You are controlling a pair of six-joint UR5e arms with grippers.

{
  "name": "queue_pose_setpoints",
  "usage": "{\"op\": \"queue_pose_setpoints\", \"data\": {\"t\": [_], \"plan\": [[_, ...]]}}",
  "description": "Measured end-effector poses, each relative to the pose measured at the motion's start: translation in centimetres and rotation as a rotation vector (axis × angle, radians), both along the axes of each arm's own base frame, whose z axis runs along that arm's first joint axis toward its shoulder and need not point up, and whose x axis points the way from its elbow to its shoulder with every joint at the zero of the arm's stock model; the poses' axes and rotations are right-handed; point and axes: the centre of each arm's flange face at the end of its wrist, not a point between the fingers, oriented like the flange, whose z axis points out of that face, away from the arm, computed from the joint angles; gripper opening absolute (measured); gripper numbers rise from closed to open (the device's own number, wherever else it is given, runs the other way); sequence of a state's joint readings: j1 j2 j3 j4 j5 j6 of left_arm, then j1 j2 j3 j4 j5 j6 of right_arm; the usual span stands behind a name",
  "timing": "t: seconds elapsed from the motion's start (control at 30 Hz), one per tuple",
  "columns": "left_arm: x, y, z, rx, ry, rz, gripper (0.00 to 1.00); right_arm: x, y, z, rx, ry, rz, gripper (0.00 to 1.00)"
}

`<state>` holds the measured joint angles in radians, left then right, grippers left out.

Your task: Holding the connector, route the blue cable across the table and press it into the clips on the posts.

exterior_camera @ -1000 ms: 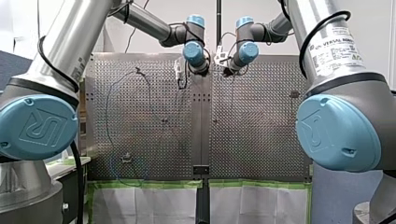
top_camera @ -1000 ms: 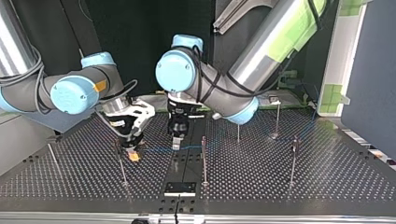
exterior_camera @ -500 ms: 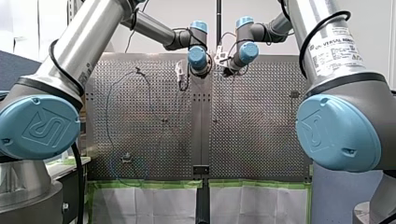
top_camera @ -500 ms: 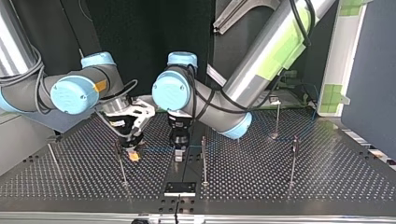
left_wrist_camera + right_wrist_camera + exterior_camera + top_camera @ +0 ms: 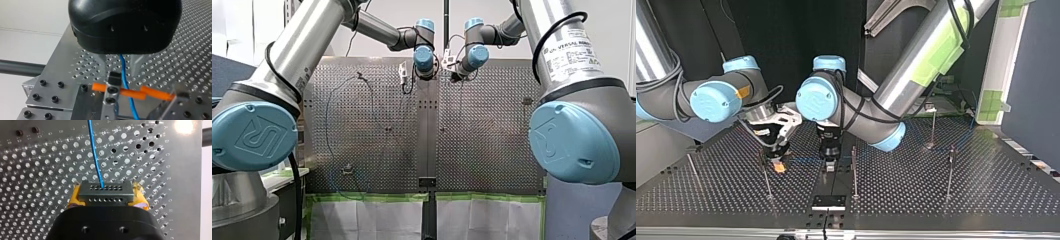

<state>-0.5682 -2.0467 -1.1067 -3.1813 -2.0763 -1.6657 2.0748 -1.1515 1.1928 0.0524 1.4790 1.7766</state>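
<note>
In the right wrist view my right gripper (image 5: 105,195) is shut on the dark grey connector (image 5: 105,192), which sits between its yellow pads (image 5: 75,198). The blue cable (image 5: 95,155) leaves the connector and runs ahead over the perforated table. In the top view my right gripper (image 5: 779,166) holds it low at the left of centre, and the cable (image 5: 806,160) runs to my left gripper (image 5: 830,162). In the left wrist view my left gripper (image 5: 121,66) stands over the cable (image 5: 126,82), which passes between its spread fingers.
Thin posts with clips stand on the table: one (image 5: 854,170) just beside my left gripper, one (image 5: 767,182) beside my right, others (image 5: 950,170) further off. A clip head (image 5: 111,91) with orange bars (image 5: 132,93) lies ahead of my left gripper. Slack cable (image 5: 328,125) loops at the front view's left.
My left arm has swung toward the top view's left and brought its gripper down and nearer over the cable. My right arm has held still with the connector.
</note>
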Motion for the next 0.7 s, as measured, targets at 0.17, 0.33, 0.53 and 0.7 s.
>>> {"op": "queue_pose_setpoints", "data": {"t": [0.17, 0.33, 0.53, 0.7], "plan": [[-0.2, 0.0, -0.2, 0.012, 0.006, 0.007, 0.02, 0.0, 0.0, 0.0, 0.0, 0.0, 0.0, 0.0], [-0.5, 0.1, -1.3, 0.028, 0.024, 0.016, 0.02, 0.0, 0.0, 0.0, 0.002, -0.001, 0.0, 0.0], [-1.3, 0.1, -3.2, 0.052, 0.057, 0.011, 0.02, 0.3, 0.3, -0.1, 0.008, -0.003, 0.006, 0.0], [-2.0, -0.1, -5.0, 0.059, 0.071, 0.007, 0.02, 0.3, 0.7, -1.0, 0.026, 0.007, 0.009, 0.0]]}}
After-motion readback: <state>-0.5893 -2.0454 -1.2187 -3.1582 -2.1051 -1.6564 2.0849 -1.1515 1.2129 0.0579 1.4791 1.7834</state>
